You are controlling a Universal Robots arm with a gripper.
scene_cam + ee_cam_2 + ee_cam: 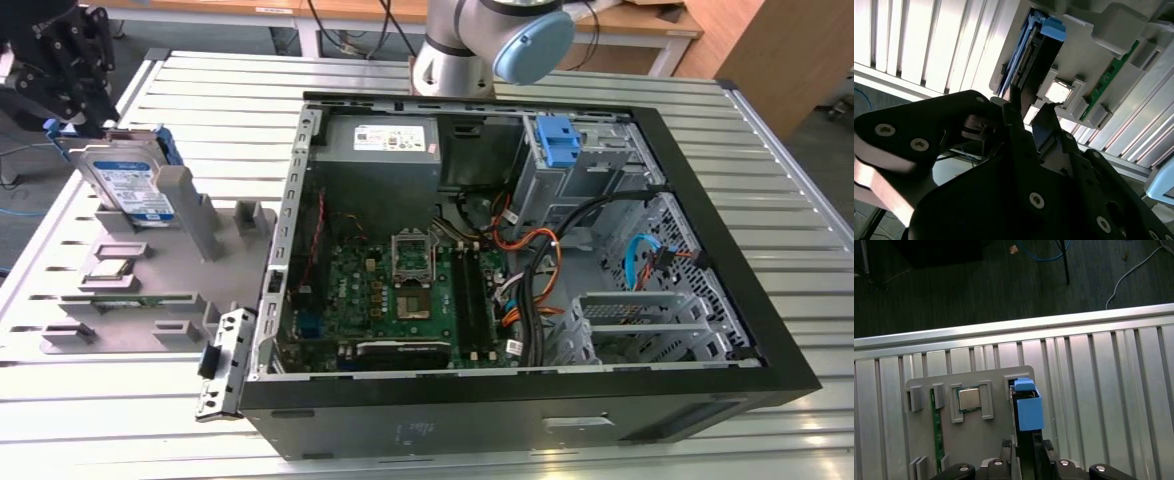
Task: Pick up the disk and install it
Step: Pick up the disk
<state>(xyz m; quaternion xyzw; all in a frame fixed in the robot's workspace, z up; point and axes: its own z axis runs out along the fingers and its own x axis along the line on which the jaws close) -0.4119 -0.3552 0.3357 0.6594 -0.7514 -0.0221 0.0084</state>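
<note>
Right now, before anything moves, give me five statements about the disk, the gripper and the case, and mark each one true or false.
1. The disk stands upright in the grey holder. True.
2. The disk is already installed inside the computer case. False: it is in the holder outside the case, on the exterior view's left.
3. The case is open, with the motherboard exposed. True.
4. The gripper hangs over the motherboard. False: it is at the disk's upper edge, away from the case.
5. A processor chip lies in the holder beside the disk. True.
</note>
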